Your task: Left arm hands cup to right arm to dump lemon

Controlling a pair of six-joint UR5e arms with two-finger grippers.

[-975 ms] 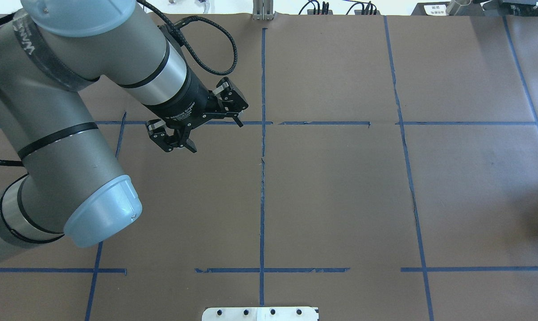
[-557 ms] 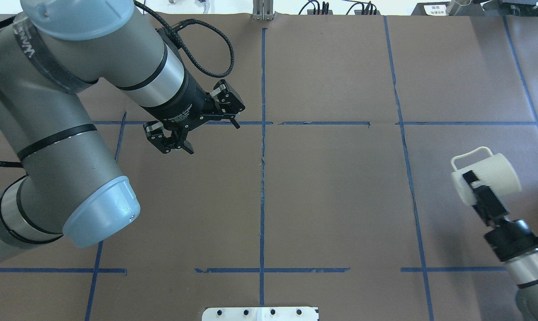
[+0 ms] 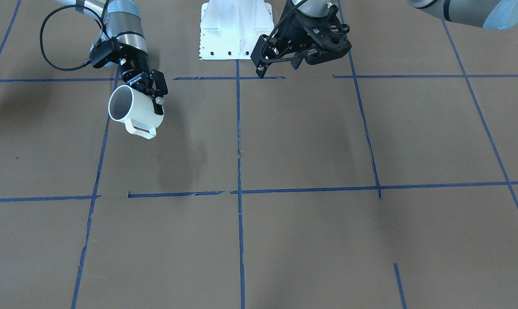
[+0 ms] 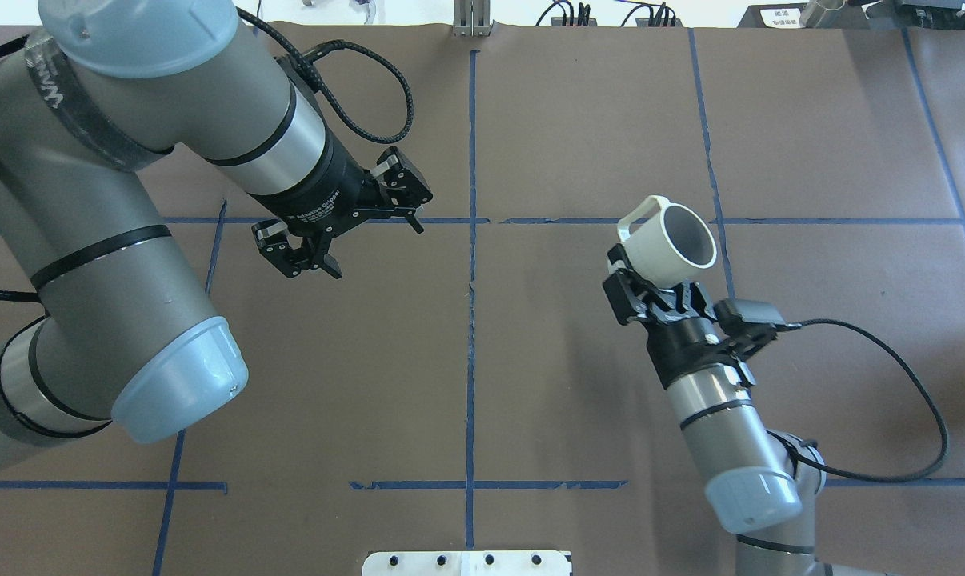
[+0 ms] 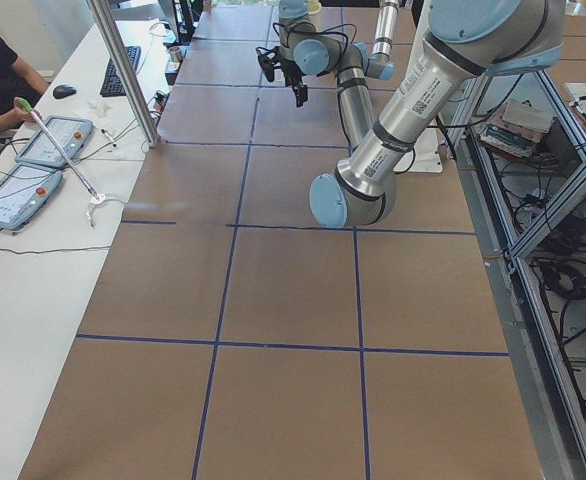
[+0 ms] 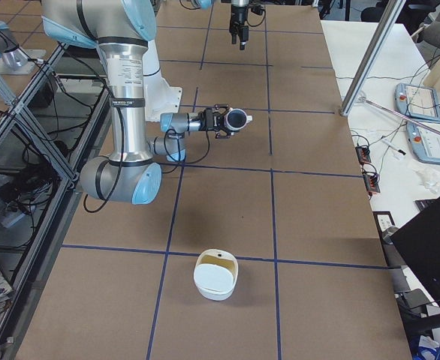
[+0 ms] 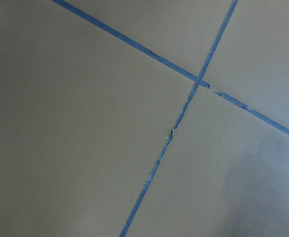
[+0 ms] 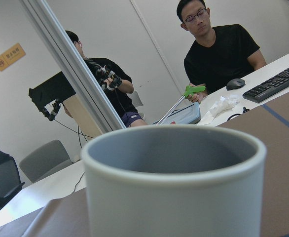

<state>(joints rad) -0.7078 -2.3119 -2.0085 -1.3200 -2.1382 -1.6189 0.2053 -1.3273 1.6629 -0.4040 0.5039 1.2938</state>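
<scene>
The white cup (image 4: 673, 245) is held above the table right of centre, mouth up, and its grey inside looks empty. It also shows in the front view (image 3: 132, 110), the right side view (image 6: 237, 118) and the right wrist view (image 8: 174, 187). My right gripper (image 4: 657, 285) is shut on the cup's lower body, handle to the side. My left gripper (image 4: 377, 250) is open and empty over the table's left half, far from the cup. A small yellowish lump, seemingly the lemon (image 6: 218, 259), lies in a white bowl.
The white bowl (image 6: 216, 279) stands on the table near the right end. The white base plate (image 4: 466, 563) is at the near edge. An aluminium post (image 6: 374, 52) and operators at a white desk (image 5: 33, 190) lie beyond the far edge. The left wrist view shows only taped brown paper (image 7: 85, 123).
My right arm has swung in from the right edge toward the middle with the cup, and the cup's mouth has turned up. My left gripper has drifted slightly left, still open.
</scene>
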